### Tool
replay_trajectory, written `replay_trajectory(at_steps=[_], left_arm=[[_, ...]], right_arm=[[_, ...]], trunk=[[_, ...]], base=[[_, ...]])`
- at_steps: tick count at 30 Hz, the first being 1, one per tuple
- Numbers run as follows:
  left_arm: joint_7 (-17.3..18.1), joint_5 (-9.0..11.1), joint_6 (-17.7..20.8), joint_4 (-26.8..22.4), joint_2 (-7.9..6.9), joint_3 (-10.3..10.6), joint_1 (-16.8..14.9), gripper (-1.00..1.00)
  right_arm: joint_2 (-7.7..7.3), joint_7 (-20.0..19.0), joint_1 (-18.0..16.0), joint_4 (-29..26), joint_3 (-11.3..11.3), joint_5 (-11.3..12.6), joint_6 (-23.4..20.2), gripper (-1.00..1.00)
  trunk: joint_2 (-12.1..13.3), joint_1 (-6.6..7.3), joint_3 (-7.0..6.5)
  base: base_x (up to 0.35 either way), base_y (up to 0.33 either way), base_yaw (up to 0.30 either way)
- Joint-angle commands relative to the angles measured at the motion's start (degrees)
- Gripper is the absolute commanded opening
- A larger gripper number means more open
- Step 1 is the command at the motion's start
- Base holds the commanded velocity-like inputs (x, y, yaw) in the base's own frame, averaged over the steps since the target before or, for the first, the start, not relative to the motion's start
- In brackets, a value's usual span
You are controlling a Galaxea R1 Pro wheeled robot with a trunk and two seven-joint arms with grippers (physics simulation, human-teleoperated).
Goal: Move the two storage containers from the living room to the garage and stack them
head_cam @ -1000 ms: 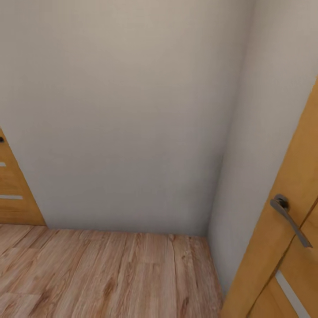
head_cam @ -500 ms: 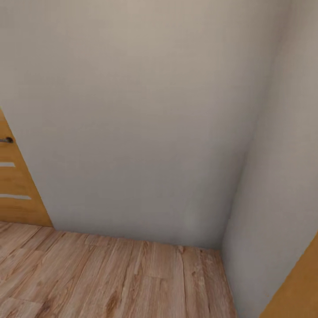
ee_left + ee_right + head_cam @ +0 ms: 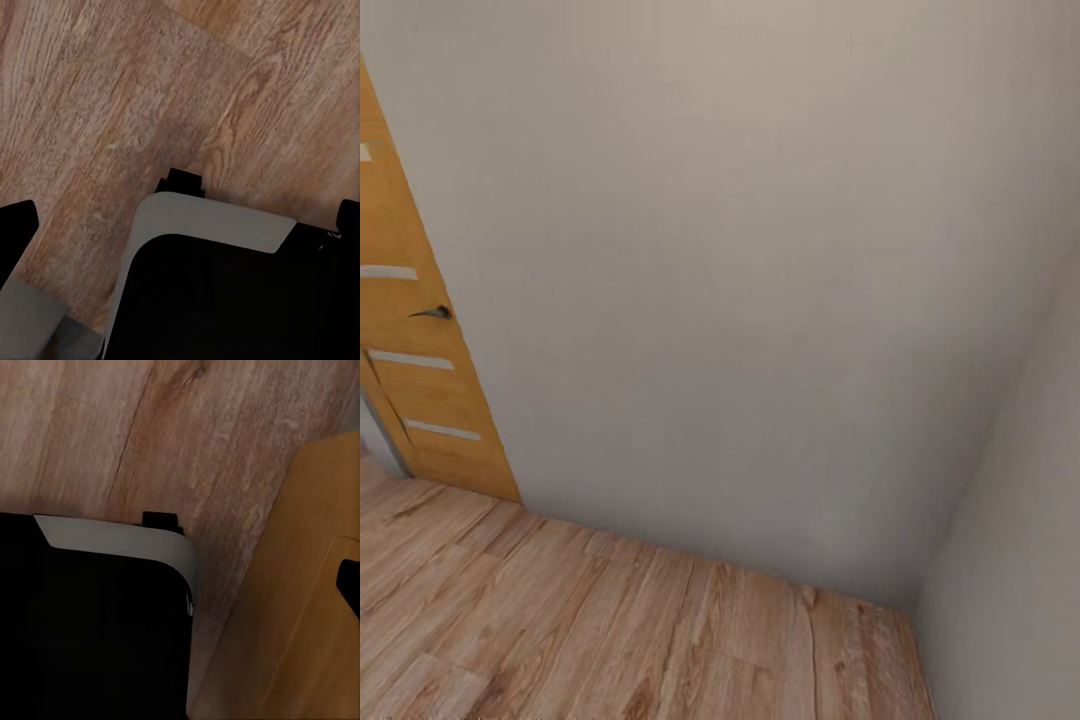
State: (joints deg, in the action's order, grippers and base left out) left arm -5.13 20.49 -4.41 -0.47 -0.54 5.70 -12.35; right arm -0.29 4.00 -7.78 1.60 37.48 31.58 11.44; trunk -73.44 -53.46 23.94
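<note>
**No containers in frame; robot facing a wall corner**

Two walls met in a corner on the right of the head view: a plain grey-white wall (image 3: 740,300) straight ahead and a second wall (image 3: 1020,560) at the right edge. A wooden door (image 3: 410,340) with pale horizontal strips and a dark lever handle (image 3: 434,313) stood at the left. Light wood plank floor (image 3: 610,630) ran along the bottom.

The left wrist view looked down on plank floor (image 3: 112,97) and the robot's black and grey base (image 3: 210,285); dark finger tips sat at both frame edges, grip state could not be told. The right wrist view showed plank floor (image 3: 150,427), the base (image 3: 97,615) and an orange-wood door panel (image 3: 300,607); grip state could not be told.

The storage containers' location could not be determined from these views.
</note>
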Motion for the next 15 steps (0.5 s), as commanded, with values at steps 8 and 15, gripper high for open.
replay_trajectory(at_steps=[8,15], left_arm=[[-0.14,0.43,-0.16,0.03,0.02,0.48,-0.04,1.00],[-0.14,0.43,-0.16,0.03,0.07,0.52,-0.04,1.00]], right_arm=[[0.03,0.05,-0.04,0.12,0.48,0.44,0.25,1.00],[0.03,0.11,-0.04,0.12,0.43,0.51,0.14,1.00]], trunk=[[-0.04,-0.01,0.06],[-0.04,-0.01,0.06]], base=[[0.020,0.000,0.273],[0.001,0.000,0.274]])
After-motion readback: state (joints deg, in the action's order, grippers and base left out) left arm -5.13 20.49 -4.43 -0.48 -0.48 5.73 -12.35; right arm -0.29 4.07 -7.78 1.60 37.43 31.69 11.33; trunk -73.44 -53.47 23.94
